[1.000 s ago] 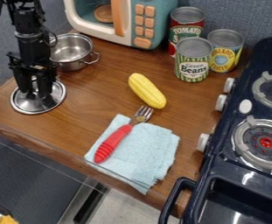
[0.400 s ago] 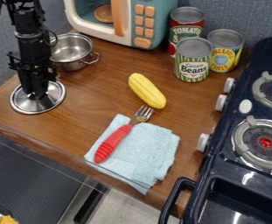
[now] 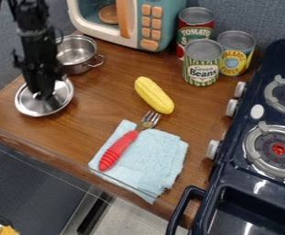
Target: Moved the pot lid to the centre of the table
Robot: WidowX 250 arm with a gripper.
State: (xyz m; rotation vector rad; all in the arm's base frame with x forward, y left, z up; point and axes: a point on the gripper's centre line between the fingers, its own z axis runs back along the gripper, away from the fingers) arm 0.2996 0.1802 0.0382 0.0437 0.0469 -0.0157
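The black arm (image 3: 34,36) came in from the top left of the camera view, and its gripper (image 3: 42,95) hung over the pot lid (image 3: 60,94). The jaws were clenched on the lid at its middle, where the knob sat. The lid, round and silvery, was at the left part of the brown counter (image 3: 101,103), well away from its centre, just in front of the metal pot (image 3: 77,54). Whether the lid's rim touched the counter, I could not tell.

The pot stood upright and open, with a looped handle towards the right. Behind it and to its right was a teal and cream toy oven (image 3: 80,11) with an orange handle. 3 cans stood close together near the back: a red can (image 3: 185,34), a green striped can (image 3: 193,66) and a yellow and blue can (image 3: 245,57).

A yellow toy corn cob (image 3: 154,95) lay at a slant near the counter's middle. Nearer the camera, a fork (image 3: 118,149) with a red grip lay across a folded pale blue cloth (image 3: 150,160), its tines reaching past the cloth's edge. Along the right side stood a dark blue toy stove (image 3: 254,197) with 2 grey burners (image 3: 249,149).
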